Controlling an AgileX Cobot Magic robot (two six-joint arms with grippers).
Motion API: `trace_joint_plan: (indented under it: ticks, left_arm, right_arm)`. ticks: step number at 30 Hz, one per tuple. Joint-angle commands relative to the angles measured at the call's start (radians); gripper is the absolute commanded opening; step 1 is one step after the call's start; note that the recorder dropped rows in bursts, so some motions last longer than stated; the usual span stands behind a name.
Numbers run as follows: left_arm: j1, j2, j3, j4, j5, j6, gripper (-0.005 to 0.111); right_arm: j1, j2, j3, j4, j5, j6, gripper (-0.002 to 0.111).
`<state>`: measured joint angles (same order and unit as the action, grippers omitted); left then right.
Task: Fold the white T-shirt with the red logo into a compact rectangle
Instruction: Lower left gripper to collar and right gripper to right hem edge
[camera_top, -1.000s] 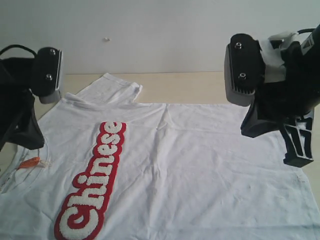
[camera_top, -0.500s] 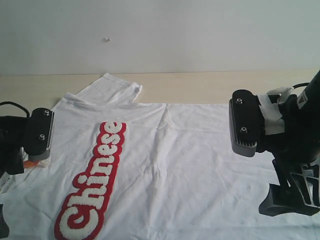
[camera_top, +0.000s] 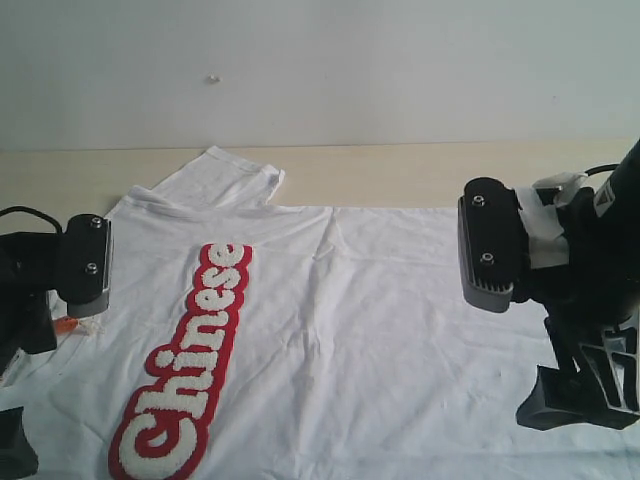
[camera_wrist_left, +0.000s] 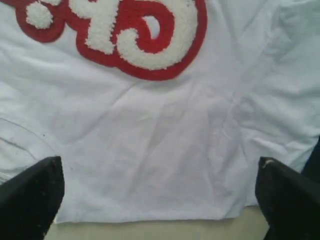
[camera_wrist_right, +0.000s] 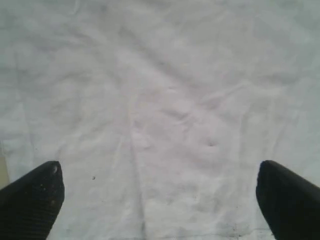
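The white T-shirt (camera_top: 380, 330) lies spread flat on the table, with the red logo (camera_top: 185, 370) running along its left part. An orange neck tag (camera_top: 66, 325) peeks out beside the left arm. My left gripper (camera_wrist_left: 157, 172) hovers open over the shirt's edge (camera_wrist_left: 150, 212), just past the logo's big letter C (camera_wrist_left: 140, 30), holding nothing. My right gripper (camera_wrist_right: 159, 172) hangs open over plain white cloth (camera_wrist_right: 165, 100), also holding nothing. In the exterior view the right gripper's dark finger (camera_top: 565, 400) sits low at the shirt's right side, and the left gripper is mostly cut off at the bottom left corner.
A strip of beige table (camera_top: 420, 170) shows beyond the shirt, backed by a white wall (camera_top: 320, 70). One sleeve (camera_top: 225, 180) lies folded at the far edge. Beige table (camera_wrist_left: 150, 231) also shows just past the shirt's edge under the left gripper.
Both arms have dropped from a raised position down close to the shirt. In the last half second they have barely moved. The shirt lies unchanged.
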<state>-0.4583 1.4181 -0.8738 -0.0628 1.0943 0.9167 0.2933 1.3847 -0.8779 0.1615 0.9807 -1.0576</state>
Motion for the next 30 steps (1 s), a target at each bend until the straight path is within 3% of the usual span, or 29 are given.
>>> trace_joint_plan:
  ticks: [1,4,5,7,17,30]
  left_arm:
    - [-0.003,0.002,0.002,0.011,-0.056,-0.005,0.105]
    - [0.018,0.002,0.002,0.047,-0.121,0.025,0.105]
    - [0.045,0.004,0.002,0.056,-0.155,0.112,0.105]
    - [0.082,0.009,0.002,0.047,-0.169,0.275,0.105]
    - [0.277,0.182,-0.081,-0.033,-0.204,0.610,0.105]
    - [0.309,0.452,-0.316,-0.026,-0.145,0.635,0.105]
  right_arm:
    - [0.003,-0.003,0.004,-0.060,0.008,-0.043,0.105]
    - [0.001,-0.001,0.004,-0.238,0.008,-0.048,0.105]
    - [-0.013,0.002,0.004,-0.289,-0.002,-0.067,0.105]
    - [-0.039,0.014,0.004,-0.287,-0.021,-0.106,0.105]
    - [-0.157,0.139,0.004,-0.229,-0.064,-0.205,0.105]
    - [-0.162,0.204,0.004,-0.226,-0.116,-0.216,0.105]
